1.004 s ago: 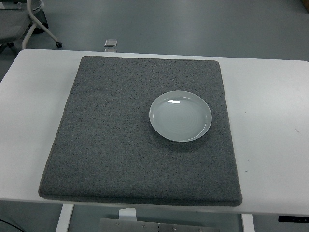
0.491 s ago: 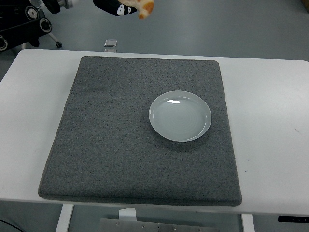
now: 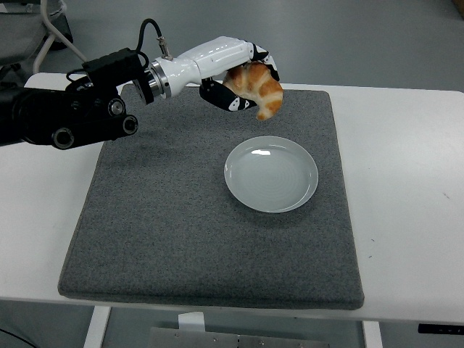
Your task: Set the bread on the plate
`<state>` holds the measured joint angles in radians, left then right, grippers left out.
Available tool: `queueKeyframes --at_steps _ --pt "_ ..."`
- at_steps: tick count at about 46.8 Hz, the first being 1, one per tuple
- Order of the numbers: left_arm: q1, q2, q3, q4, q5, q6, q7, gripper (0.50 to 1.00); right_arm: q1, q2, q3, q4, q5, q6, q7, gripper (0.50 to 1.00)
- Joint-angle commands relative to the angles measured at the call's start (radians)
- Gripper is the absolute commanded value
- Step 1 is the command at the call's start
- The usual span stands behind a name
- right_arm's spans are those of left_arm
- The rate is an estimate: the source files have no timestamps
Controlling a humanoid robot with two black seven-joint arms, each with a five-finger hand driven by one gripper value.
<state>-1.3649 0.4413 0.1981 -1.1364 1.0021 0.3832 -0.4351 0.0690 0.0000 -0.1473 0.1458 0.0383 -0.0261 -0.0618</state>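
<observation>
A golden-brown croissant point(image 3: 258, 88) hangs in the air, held by my left hand point(image 3: 243, 83), whose black-and-white fingers are shut around it. The hand is above the far part of the grey mat, a little beyond and to the left of the plate. The pale round plate point(image 3: 271, 174) sits bare on the mat, right of its middle. My left arm point(image 3: 72, 112) reaches in from the left edge. My right arm is out of view.
A thick grey mat point(image 3: 181, 217) covers most of the white table point(image 3: 406, 188). A small metal piece point(image 3: 167, 65) sits at the table's far edge. Chair legs point(image 3: 51, 29) show on the floor at the top left.
My left arm has come into the picture from the top left and carried the croissant down and to the right, toward the plate. The plate has not moved.
</observation>
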Motion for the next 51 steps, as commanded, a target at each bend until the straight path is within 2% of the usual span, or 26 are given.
queueKeyframes --at_steps 1,14,21,29,51 --pt "0.03 -0.024 -0.002 0.006 0.013 0.003 -0.002 0.5 0.0 0.0 0.0 0.0 -0.001 0.0 -0.001 0.93" --pt "0.13 -0.098 -0.011 0.052 0.023 0.006 -0.008 0.5 0.0 0.0 0.0 0.0 -0.001 0.0 -0.001 0.93" --pt "0.173 -0.111 -0.009 0.083 0.024 0.039 -0.008 0.5 0.0 0.0 0.002 0.0 -0.001 0.0 0.0 0.93" --pt "0.22 -0.13 -0.009 0.11 0.024 0.045 -0.008 0.5 0.0 0.0 0.002 0.0 -0.001 0.0 -0.001 0.93" --pt "0.277 -0.187 -0.011 0.172 0.021 0.048 -0.01 0.5 0.0 0.0 0.002 0.0 -0.001 0.0 -0.001 0.93"
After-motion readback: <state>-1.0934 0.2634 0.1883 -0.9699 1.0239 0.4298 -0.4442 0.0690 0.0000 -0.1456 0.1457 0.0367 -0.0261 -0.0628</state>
